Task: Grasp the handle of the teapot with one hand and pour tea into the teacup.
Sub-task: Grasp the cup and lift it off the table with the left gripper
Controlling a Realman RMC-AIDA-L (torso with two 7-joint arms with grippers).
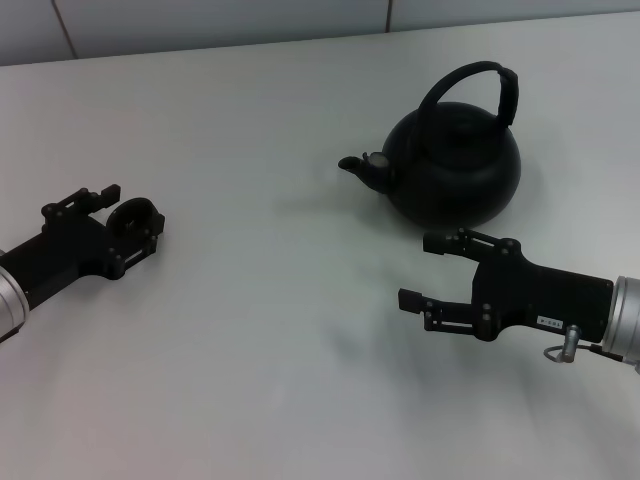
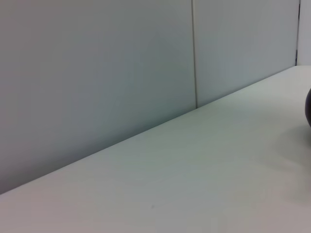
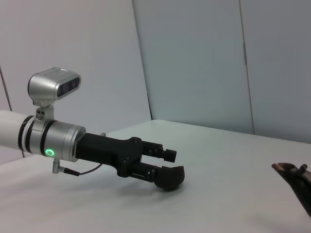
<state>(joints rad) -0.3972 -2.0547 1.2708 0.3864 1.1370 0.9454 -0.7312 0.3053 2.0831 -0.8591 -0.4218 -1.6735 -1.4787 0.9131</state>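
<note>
Right gripper [image 1: 428, 270] hovers low over the white table [image 1: 260, 330] at about four o'clock in the head view, its two fingers spread wide apart with nothing between them, pointing toward nine o'clock. Just beyond it, at roughly one o'clock, stands the teapot [image 1: 455, 165], upright on the table, its short spout [image 1: 355, 164] aimed toward nine o'clock and its handle [image 1: 478, 88] arching over the lid. The upper finger of the right gripper lies close to the teapot's base but apart from it. Left gripper [image 1: 128, 215] sits at nine o'clock, well apart from the teapot, with its fingers closed around the teacup [image 1: 137, 219], which rests between them near the table surface. The right wrist view shows the same from the side: the left gripper [image 3: 163, 167] reaches out from its silver wrist and clasps the teacup [image 3: 170, 177] just above the table, while the spout [image 3: 291, 174] shows at the edge. In the left wrist view only the table [image 2: 194, 170], a grey wall [image 2: 97, 73] and a dark sliver of the teapot [image 2: 308, 109] appear.
</note>
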